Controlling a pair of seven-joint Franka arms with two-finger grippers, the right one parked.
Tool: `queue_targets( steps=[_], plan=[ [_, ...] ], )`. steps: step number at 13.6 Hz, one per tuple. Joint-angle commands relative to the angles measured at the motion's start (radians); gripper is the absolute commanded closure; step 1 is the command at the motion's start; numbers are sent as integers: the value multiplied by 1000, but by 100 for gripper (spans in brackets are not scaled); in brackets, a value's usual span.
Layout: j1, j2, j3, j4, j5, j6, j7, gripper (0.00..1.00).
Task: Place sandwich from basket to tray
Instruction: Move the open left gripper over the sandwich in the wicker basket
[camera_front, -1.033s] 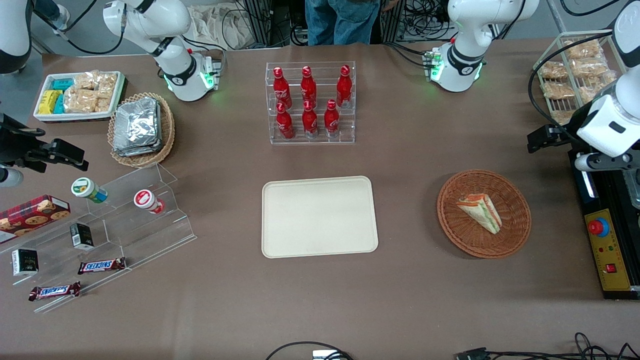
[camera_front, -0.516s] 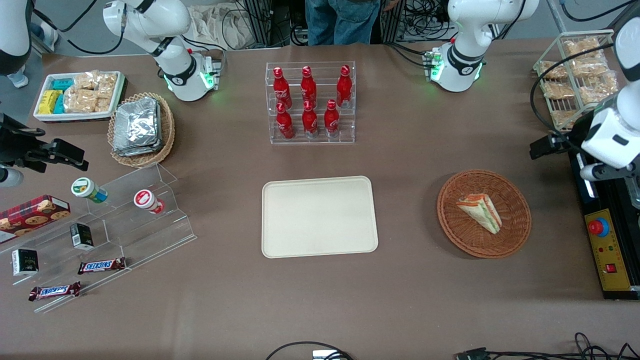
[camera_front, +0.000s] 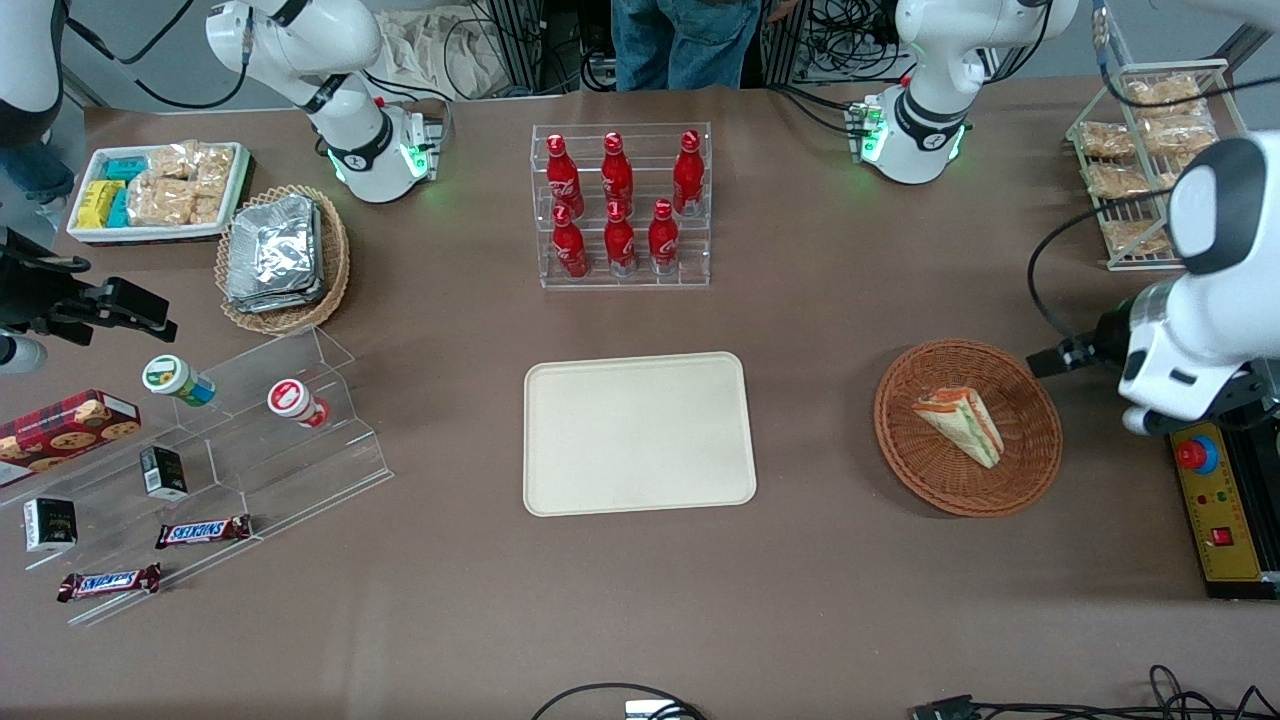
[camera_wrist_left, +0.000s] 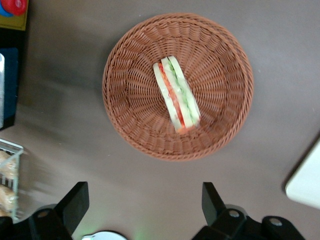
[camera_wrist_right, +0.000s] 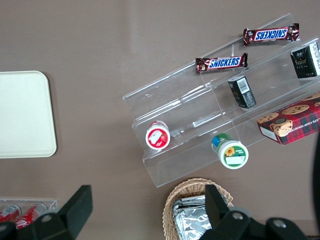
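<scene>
The sandwich (camera_front: 960, 425) (camera_wrist_left: 176, 94), a small white-bread wedge with red and green filling, lies inside the round reddish-brown basket (camera_front: 1030, 470) (camera_wrist_left: 125, 60). The cream tray (camera_front: 560, 385) lies flat at the table's middle, with nothing on it; one of its corners (camera_wrist_left: 307, 182) shows in the left wrist view. My left gripper (camera_front: 1052, 360) (camera_wrist_left: 144, 201) hangs above the table just outside the basket's rim, toward the working arm's end. Its fingers are open and hold nothing, and the sandwich is not between them.
A black control box with a red button (camera_front: 1198, 455) sits beside the basket, toward the working arm's end. A wire rack of bagged snacks (camera_front: 1140, 160) stands farther from the camera. A clear rack of red bottles (camera_front: 620, 205) stands farther back than the tray.
The left arm has swung nearer to the front camera and toward the basket, bringing the gripper to the basket's rim. The sandwich, basket and tray have not moved.
</scene>
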Motion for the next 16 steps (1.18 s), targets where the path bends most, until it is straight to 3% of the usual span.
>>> queue_targets(
  steps=[1,8,12,13,16],
  plan=[
    [-4,74,-7,3,-39,65,-117,0],
    [13,231,-4,-6,-56,170,-159,0],
    [18,266,-4,-87,-67,302,-171,0],
    [18,333,-4,-153,-91,430,-194,0],
    [16,332,-4,-155,-95,442,-194,0]
  ],
)
